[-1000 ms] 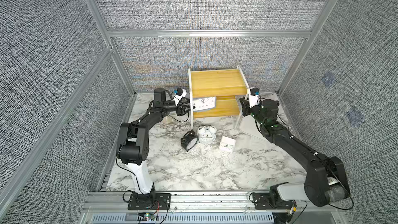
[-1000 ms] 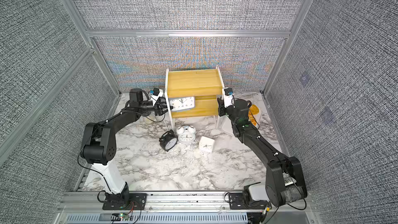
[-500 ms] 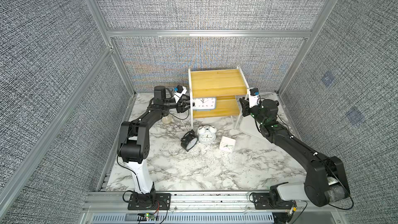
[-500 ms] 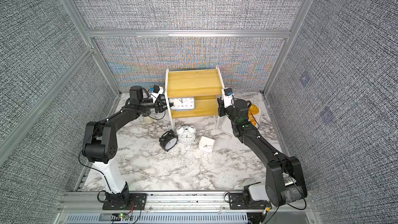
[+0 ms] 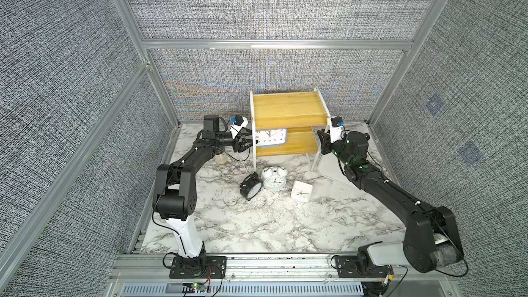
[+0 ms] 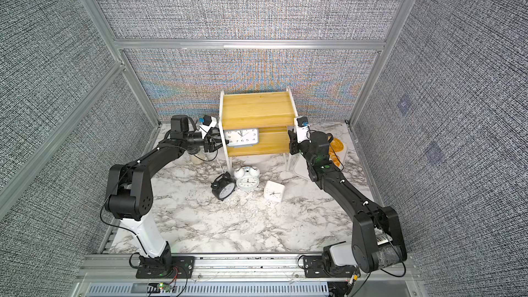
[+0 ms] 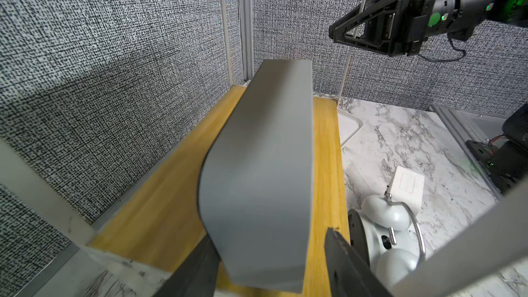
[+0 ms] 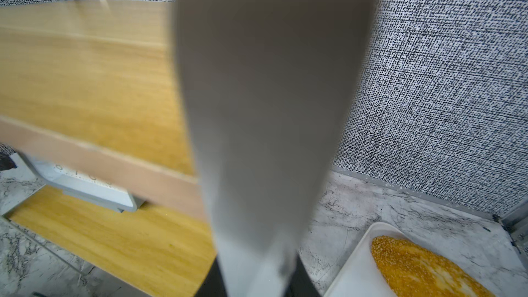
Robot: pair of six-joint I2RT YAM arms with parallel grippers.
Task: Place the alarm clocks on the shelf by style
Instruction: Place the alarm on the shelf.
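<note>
The shelf stands at the back. On its lower board the grey-blue alarm clock stands upright, facing forward. My left gripper is open around the clock's left end, one finger touching it, the other apart. My right gripper is shut on the shelf's white front-right upright. The black twin-bell clock, white twin-bell clock and small white square clock lie on the table before the shelf.
A white tray holding bread sits right of the shelf, behind my right arm. A small jar stands under my left forearm. Fabric walls close in the back and both sides.
The grey-blue clock has gone from tilted to level on the lower board, and my left gripper has risen slightly at its end. The right arm has not moved.
</note>
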